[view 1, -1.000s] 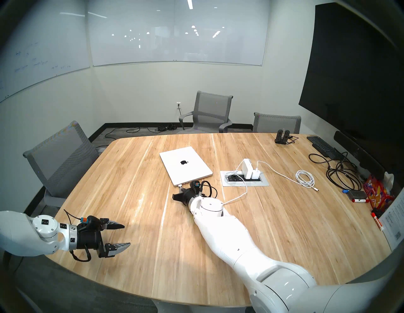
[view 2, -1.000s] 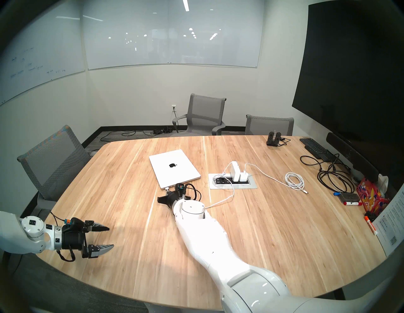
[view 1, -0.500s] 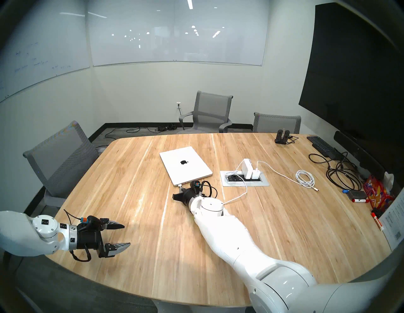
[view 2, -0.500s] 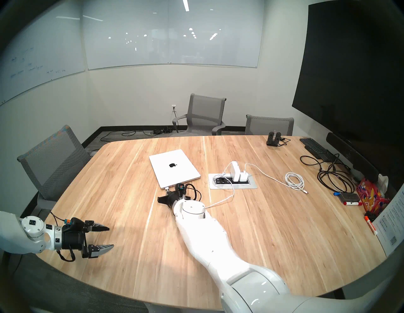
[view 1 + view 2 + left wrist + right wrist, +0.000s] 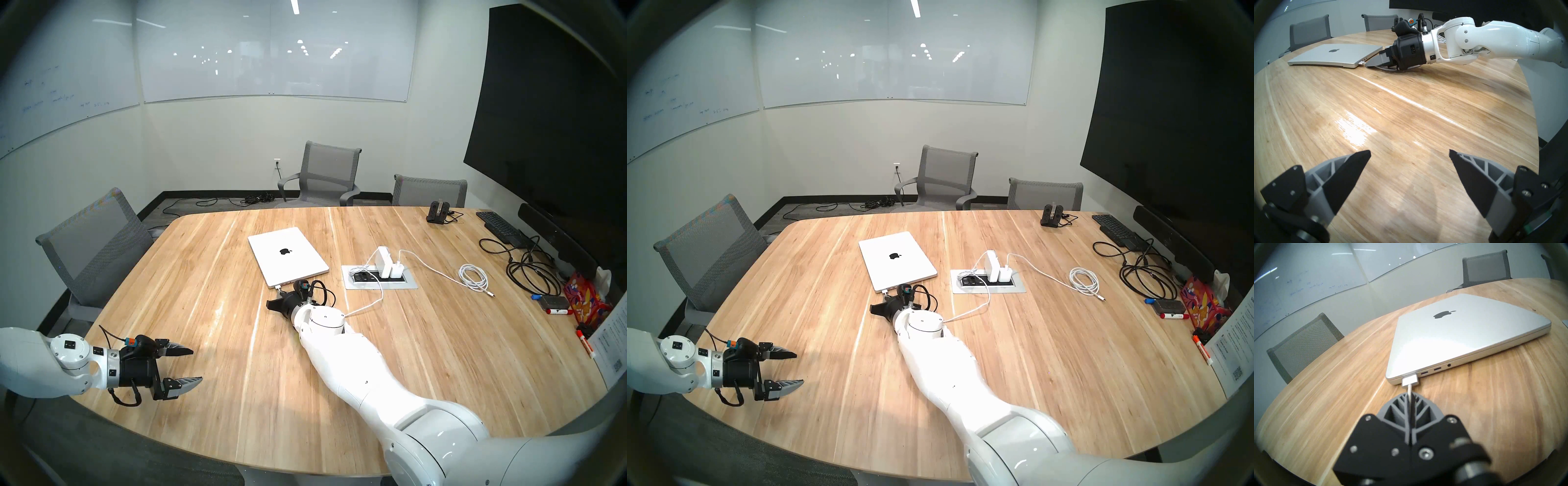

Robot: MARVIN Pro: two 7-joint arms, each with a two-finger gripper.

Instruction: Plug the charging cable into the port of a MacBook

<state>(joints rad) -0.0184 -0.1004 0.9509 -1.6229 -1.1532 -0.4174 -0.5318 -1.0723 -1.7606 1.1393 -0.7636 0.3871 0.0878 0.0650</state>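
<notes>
Right gripper (image 5: 1409, 396) low over the table (image 5: 203, 305), fingers pinched together on the charging cable (image 5: 1409, 392) just behind its connector. Connector sits against the endmost port on the MacBook (image 5: 1466, 331) side edge, at the near corner; seating depth unclear. Left gripper (image 5: 1410, 153) spread apart, empty, well apart from the laptop.
</notes>
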